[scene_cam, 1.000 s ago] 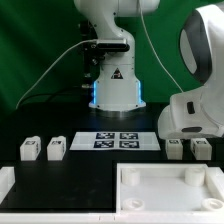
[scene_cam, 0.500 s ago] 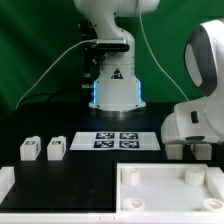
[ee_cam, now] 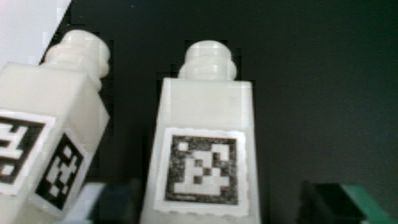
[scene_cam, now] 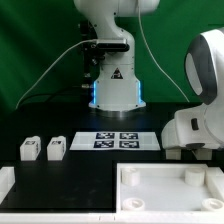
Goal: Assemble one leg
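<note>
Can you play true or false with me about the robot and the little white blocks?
1. Two legs lie to the exterior view's left of the marker board. True.
2. The gripper squeezes a leg high in the air. False: it is open, with one finger on each side of the nearest leg, which lies on the table.
3. The table is black. True.
4. The tabletop stands up on four legs. False: it lies flat on the table.
5. The wall behind the robot is red. False: the backdrop is green.
</note>
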You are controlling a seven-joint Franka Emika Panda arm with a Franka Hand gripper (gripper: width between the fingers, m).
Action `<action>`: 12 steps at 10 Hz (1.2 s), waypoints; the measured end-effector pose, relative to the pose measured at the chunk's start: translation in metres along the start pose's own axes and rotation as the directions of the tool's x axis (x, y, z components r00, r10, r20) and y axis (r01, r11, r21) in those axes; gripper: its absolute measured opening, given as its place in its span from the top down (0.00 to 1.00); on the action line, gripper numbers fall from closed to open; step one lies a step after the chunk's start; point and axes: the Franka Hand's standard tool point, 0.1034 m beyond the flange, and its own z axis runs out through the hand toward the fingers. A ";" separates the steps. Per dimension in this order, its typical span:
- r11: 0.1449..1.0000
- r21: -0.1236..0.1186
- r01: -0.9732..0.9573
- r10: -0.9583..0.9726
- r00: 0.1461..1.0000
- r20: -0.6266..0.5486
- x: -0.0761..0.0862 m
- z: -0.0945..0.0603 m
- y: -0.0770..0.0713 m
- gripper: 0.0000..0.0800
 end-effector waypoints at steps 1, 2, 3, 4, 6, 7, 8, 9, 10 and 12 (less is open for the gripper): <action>1.000 0.000 0.000 0.000 1.000 0.000 0.000 0.000 0.000 0.64; 1.000 0.000 0.000 0.000 1.000 0.000 0.000 0.000 0.000 0.64; 1.000 0.000 0.000 0.000 1.000 0.000 0.000 0.000 0.000 0.64; 1.000 0.000 0.000 0.000 1.000 0.000 0.000 0.000 0.000 0.64; 1.000 0.000 0.000 0.000 1.000 0.000 0.000 0.000 0.000 0.64; 1.000 0.000 0.000 0.000 1.000 0.000 0.000 0.000 0.000 0.64; 1.000 0.001 0.003 -0.003 1.000 -0.003 0.000 -0.002 0.000 0.64; 0.999 -0.014 0.034 -0.035 0.999 -0.032 -0.001 -0.015 0.003 0.63; 0.997 -0.025 0.068 -0.069 0.995 -0.075 -0.010 -0.038 0.006 0.63; 0.989 -0.049 0.137 -0.144 0.975 -0.172 -0.022 -0.084 0.016 0.63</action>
